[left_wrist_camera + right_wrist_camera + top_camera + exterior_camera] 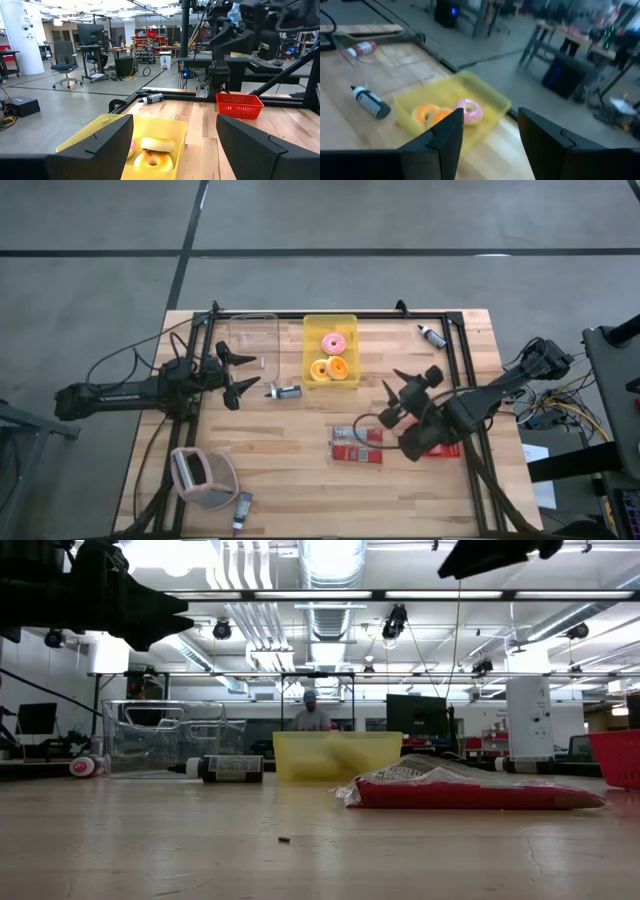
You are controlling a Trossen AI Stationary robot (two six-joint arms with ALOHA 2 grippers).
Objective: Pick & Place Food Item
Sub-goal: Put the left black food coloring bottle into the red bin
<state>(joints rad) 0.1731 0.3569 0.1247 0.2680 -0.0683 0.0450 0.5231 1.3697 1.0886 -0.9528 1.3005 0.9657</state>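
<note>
My left gripper (pixel 237 374) hangs above the table with its fingers spread wide and nothing between them. Ahead of it, past the fingertips, stands the yellow bin (pixel 113 131) that holds the doughnuts (pixel 152 154). My right gripper (pixel 397 392) also hovers clear of the wood, its fingers parted partway and empty; the same yellow bin lies in front of it, and the red packets (pixel 358 447) lie on the table just behind and below it.

I judge the step to be the approach to a doughnut, with nothing picked yet. To do it well, I would bring one gripper over the bin and keep the other back, since both arms face the same bin from opposite sides. I would descend inside the walls with the fingers set to either side of one ring, and close gently. The doughnuts sit close together, so I should take the one with the most free edge.

There are three rings: a pink-frosted doughnut (pixel 334 343) at the far end of the bin, and two orange-yellow ones (pixel 330 368) nearer, touching or overlapping. They look soft and glazed, likely to slip or dent under a hard squeeze. A clear container (pixel 252 338) stands beside the bin, close to my left gripper, and could be the drop place, though I cannot tell.
</note>
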